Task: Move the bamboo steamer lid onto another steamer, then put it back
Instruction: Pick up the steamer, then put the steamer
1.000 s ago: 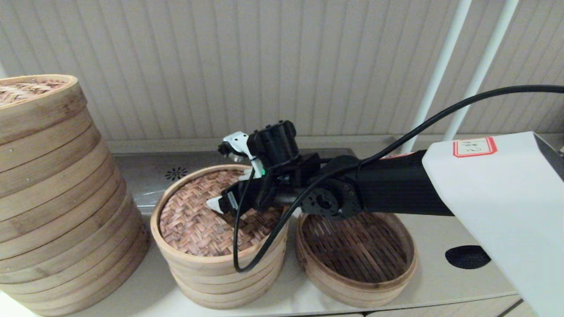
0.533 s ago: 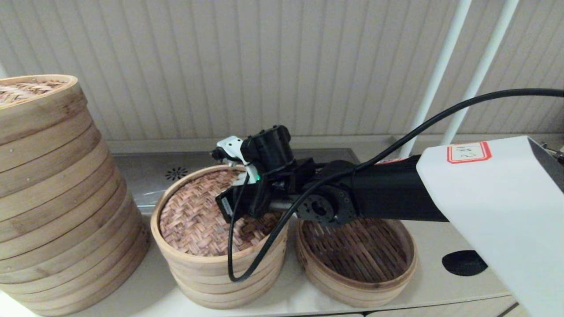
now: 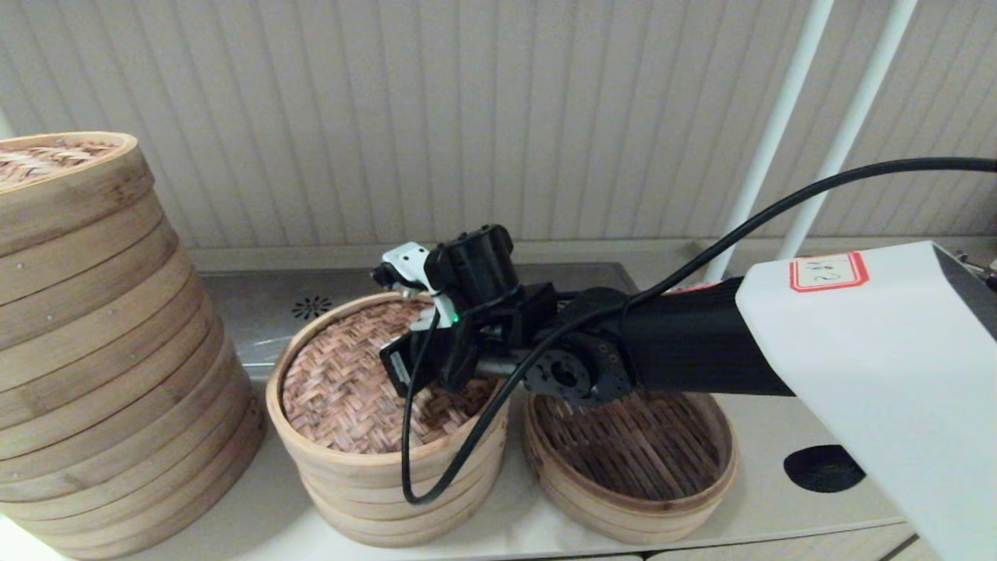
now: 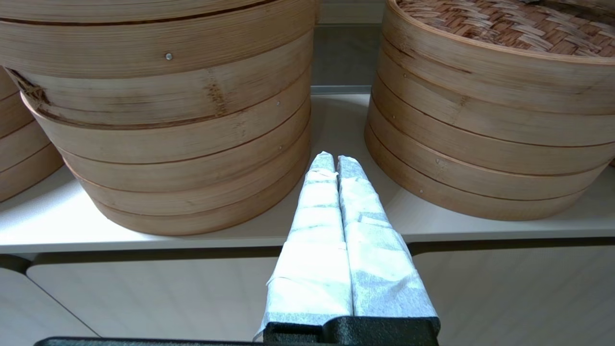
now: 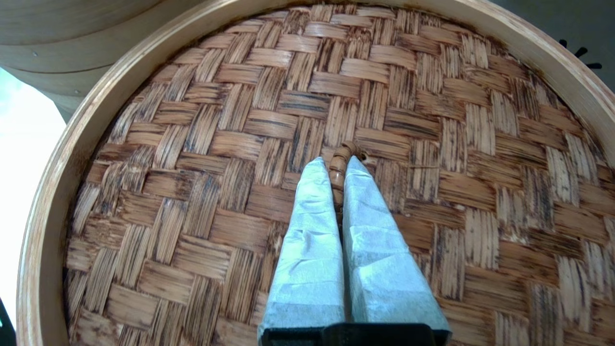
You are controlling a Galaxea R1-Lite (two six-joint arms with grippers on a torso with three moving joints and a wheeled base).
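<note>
The bamboo steamer lid [image 3: 343, 389], reddish-brown herringbone weave in a pale hoop, lies on the middle several-tier stack [image 3: 389, 499]. My right gripper [image 5: 336, 163] is down at the lid's centre [image 5: 230, 144], shut on the lid's small cane loop handle [image 5: 343, 153], which shows between the white-wrapped fingertips. In the head view the black wrist hides that gripper. The other steamer [image 3: 623, 518], low with a dark slatted floor, stands just to the right under my right forearm. My left gripper [image 4: 336, 161] is shut on nothing, low at the counter's front edge between two stacks.
A very tall, wide stack [image 3: 101, 351] fills the left side. A black cable [image 3: 436, 483] loops down over the middle stack's front wall. Behind lie a metal panel with a vent [image 3: 311, 308] and two white pipes [image 3: 787, 117]. A black round part of my right arm shows against the counter.
My right gripper has closed on the loop handle at the lid's centre. The white fingertip seen before is now hidden behind the wrist. The lid has not moved.
</note>
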